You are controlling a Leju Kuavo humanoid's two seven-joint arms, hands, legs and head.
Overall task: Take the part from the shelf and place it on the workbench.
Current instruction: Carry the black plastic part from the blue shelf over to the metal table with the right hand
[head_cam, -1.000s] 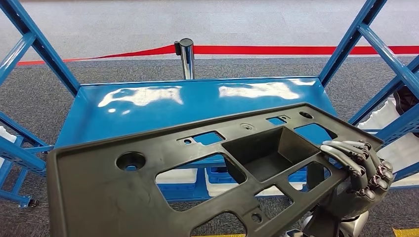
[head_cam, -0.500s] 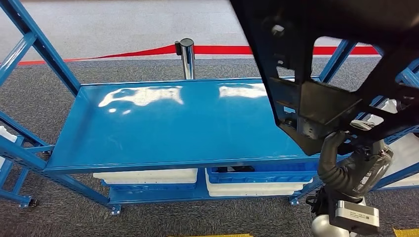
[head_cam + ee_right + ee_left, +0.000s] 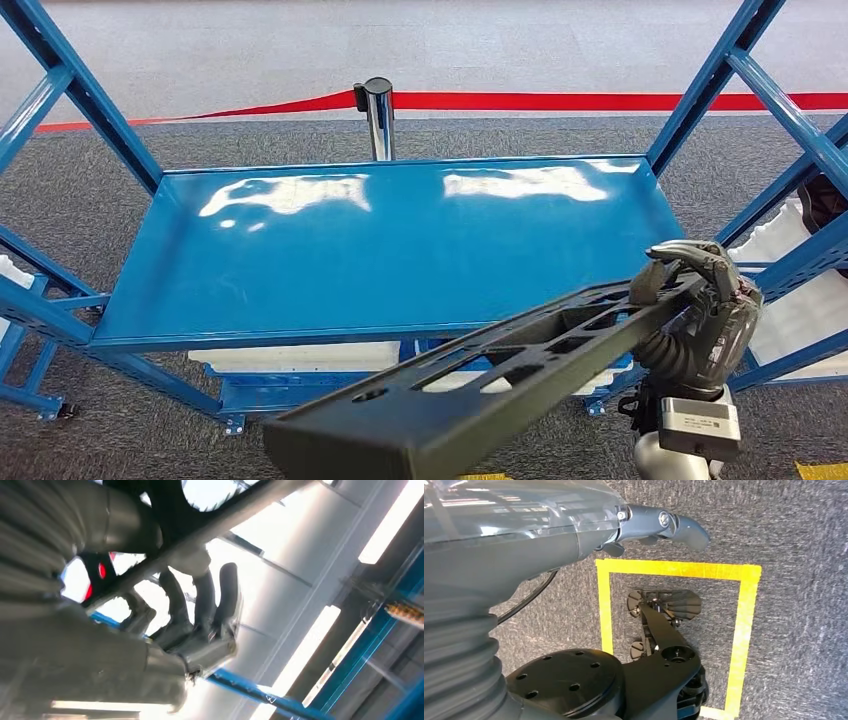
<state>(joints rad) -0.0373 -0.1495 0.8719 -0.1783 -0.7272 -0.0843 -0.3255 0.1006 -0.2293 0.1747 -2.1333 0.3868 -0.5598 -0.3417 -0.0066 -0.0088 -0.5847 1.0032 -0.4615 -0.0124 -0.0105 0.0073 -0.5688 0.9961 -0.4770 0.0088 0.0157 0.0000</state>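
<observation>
Shelf (image 3: 300,270): blue metal rack, slanted blue uprights at each corner; glossy top deck bare, with light glare at 11 and 1 o'clock. Lower tier: white bins (image 3: 295,357) at 7 o'clock, a blue bin (image 3: 455,350) just beside them toward 5 o'clock. Floor (image 3: 250,135): grey carpet; a chrome post (image 3: 378,115) stands on it at 12 o'clock behind the shelf, carrying red barrier tape (image 3: 600,101). Yellow tape square (image 3: 744,630) marked on the carpet.
</observation>
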